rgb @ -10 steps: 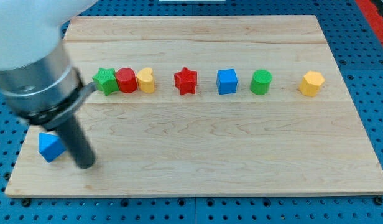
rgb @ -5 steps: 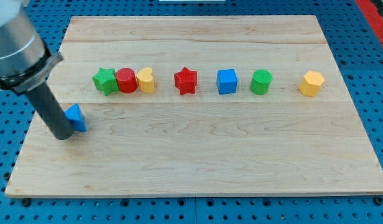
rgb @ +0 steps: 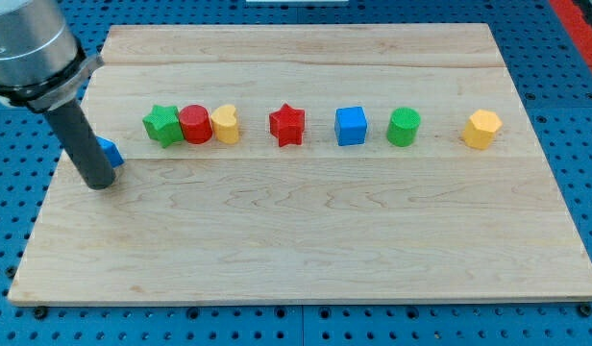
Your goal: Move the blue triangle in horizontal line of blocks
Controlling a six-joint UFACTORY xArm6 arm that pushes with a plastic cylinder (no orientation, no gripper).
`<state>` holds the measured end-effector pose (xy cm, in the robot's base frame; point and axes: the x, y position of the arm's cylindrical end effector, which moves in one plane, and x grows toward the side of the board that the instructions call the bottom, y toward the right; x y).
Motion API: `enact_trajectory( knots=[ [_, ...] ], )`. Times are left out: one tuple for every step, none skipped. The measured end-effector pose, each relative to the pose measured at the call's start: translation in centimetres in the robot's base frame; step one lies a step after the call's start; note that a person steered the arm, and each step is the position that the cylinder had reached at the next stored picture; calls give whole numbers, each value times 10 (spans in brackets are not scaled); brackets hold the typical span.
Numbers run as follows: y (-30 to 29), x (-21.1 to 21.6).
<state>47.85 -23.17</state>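
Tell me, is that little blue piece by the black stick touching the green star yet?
No, the blue triangle sits beside my tip, with bare wood between it and the green star.

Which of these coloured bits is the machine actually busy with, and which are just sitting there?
Part of the job:
my tip, against the view's left of the blue triangle
the row it should join: green star, red cylinder, yellow heart, red star, blue cube, green cylinder, yellow hexagon

Just there:
wooden board
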Motion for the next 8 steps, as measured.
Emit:
enact_trajectory(
  knots=[
    [-11, -14],
    [-11, -26],
    [-11, -35],
    [3, -40],
    [18, -46],
    [23, -56],
    [25, -53],
    [7, 8]
  ],
)
